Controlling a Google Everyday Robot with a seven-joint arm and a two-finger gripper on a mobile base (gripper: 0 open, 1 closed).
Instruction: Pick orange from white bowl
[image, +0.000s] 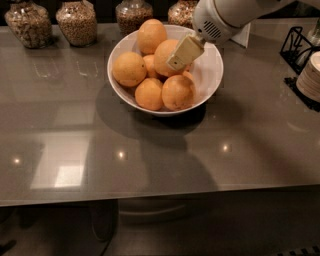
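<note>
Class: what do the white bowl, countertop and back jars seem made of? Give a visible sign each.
Wide glossy white bowl: likely glazed ceramic, smooth shiny walls. Grey countertop: polished stone or laminate, mirrors lights. Round grain jars: apparently clear glass, contents show through. Cream end effector, above the bowl's oranges: perhaps matte plastic.
</note>
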